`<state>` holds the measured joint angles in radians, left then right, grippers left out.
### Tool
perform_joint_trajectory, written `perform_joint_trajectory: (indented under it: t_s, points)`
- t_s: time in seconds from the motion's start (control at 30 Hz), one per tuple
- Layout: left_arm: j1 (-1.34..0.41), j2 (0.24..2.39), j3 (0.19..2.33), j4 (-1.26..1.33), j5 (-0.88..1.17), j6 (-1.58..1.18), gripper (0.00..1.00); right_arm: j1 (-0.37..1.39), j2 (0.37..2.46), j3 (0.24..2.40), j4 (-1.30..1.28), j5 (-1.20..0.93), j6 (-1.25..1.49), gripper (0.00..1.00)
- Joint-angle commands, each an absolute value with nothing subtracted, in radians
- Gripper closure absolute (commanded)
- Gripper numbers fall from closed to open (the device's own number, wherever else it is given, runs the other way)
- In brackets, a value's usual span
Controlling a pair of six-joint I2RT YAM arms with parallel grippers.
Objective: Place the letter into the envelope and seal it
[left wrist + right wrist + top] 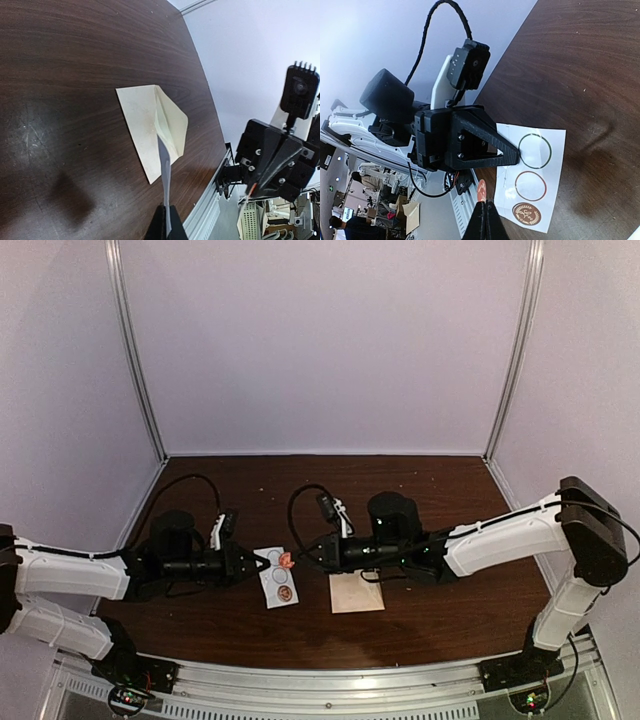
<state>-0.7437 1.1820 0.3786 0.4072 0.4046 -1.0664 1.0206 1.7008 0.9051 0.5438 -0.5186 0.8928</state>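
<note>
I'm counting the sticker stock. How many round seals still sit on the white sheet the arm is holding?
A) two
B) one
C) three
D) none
B: in the right wrist view, the sticker sheet shows two empty rings and only one brown seal, at its lower end.

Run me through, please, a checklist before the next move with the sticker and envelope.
1. The sticker gripped in the right jaws: ok.
2. The sheet gripped in the left jaws: ok.
3. The envelope lying on the table, nothing holding it: ok.
4. The flap pressed flat: no.
5. The letter inside the envelope: cannot tell.
</note>
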Motion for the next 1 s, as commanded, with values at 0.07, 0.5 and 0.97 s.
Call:
perform_joint_trajectory:
  t_s: [0.07,0.5,0.97]
  points:
    - [-0.716,1.285,0.364,0.440,0.383,-0.970,0.98,0.976,1.553,0.878,0.388,-0.406,0.805,1.00]
    - [-0.680,1.267,0.561,-0.039,0.019,-0.714,0.29,0.783,1.252,0.698,0.195,-0.300,0.721,1.00]
    - [-0.777,1.672,0.965,0.099,0.281,-0.577,0.46,0.636,1.074,0.528,0.182,-0.299,0.737,1.00]
